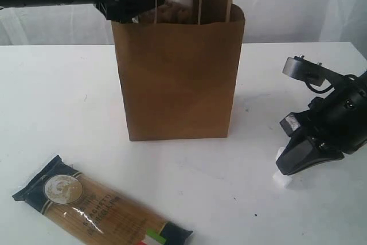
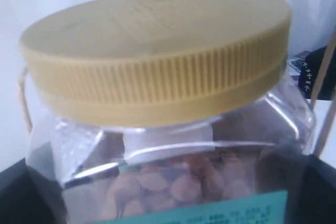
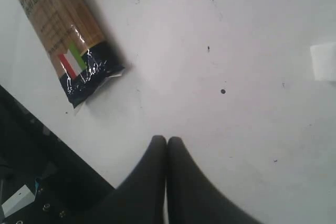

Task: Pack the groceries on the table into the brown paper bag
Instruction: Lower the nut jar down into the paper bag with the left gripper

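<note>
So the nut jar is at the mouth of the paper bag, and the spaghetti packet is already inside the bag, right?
Not quite. The spaghetti packet is not in the brown paper bag; it lies flat on the table, as the exterior view shows. The nut jar is indeed at the bag's mouth.

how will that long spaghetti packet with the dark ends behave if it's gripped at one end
The long spaghetti packet with dark ends probably stays stiff, as straight strands fill it. Its glossy film looks slippery, so a pinch may slide. Lying flat on the white table, it seems unlikely to roll.
</note>
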`<action>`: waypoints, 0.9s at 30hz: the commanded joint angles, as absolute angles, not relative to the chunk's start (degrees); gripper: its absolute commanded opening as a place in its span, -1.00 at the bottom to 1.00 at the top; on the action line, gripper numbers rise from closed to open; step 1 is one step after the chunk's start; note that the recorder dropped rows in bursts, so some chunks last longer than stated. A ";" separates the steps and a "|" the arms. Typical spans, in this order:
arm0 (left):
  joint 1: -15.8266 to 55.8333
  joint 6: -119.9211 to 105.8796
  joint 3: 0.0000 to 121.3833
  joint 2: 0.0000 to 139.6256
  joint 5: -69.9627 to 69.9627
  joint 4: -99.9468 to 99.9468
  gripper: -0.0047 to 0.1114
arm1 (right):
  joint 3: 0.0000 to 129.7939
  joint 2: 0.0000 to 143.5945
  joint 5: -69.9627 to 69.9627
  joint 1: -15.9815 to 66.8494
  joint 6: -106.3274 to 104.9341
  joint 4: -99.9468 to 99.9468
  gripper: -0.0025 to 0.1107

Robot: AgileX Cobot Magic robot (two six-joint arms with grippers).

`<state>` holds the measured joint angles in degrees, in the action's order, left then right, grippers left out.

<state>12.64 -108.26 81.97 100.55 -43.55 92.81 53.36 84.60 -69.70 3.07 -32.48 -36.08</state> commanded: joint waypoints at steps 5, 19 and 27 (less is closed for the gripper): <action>12.72 -104.77 82.68 97.01 -44.75 85.56 0.89 | 53.63 84.07 -69.96 2.85 -33.15 -36.24 -0.96; 12.72 -104.77 82.68 97.37 -44.54 83.65 0.89 | 53.63 84.07 -69.96 2.85 -33.15 -36.24 -0.96; 12.72 -101.37 82.68 97.37 -44.09 84.10 0.89 | 53.63 84.07 -69.96 2.85 -33.15 -36.24 -0.96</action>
<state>12.74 -104.35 82.31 98.14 -43.18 80.94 53.36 84.60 -69.70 3.07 -32.48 -36.08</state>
